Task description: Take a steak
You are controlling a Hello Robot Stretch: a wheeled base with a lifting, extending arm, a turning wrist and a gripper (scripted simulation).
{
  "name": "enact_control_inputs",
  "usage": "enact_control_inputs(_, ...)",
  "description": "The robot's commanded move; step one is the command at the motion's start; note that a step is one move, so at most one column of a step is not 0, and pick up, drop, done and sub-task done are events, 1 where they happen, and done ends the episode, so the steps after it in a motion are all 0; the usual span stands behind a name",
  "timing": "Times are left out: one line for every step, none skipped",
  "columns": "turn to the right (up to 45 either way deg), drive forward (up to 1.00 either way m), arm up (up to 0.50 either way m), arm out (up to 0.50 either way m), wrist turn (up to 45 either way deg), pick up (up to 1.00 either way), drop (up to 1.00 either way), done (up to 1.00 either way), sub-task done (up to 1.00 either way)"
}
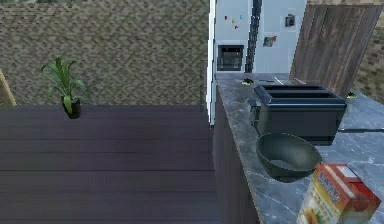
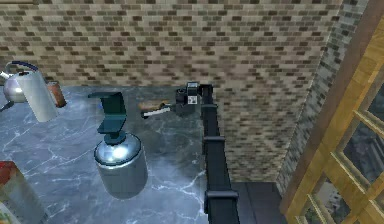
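In the arm side view the dark arm [image 2: 212, 150] rises over the grey marble counter [image 2: 60, 150] toward the brick wall. At its far end sits my gripper [image 2: 152, 112], its thin fingers pointing toward the view's left. A small flat brown thing [image 2: 153, 104], possibly the steak, lies on the counter right at the fingers. Whether the gripper touches it or holds anything I cannot tell.
A grey pump bottle [image 2: 120, 160] stands left of the arm, with a kettle [image 2: 15, 80] and a white paper towel roll farther left. In the forward view the counter carries a black toaster [image 1: 300, 108], a dark bowl [image 1: 288, 155] and an orange box [image 1: 340, 197]. A fridge [image 1: 245, 45] stands behind; a potted plant [image 1: 68, 88] sits on dark floor.
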Motion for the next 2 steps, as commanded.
enact_control_inputs(0.0,0.0,0.0,0.0,0.0,1.0,0.0,0.0,0.0)
enact_control_inputs(0.0,0.0,0.1,0.0,0.0,0.0,0.0,0.0,0.0)
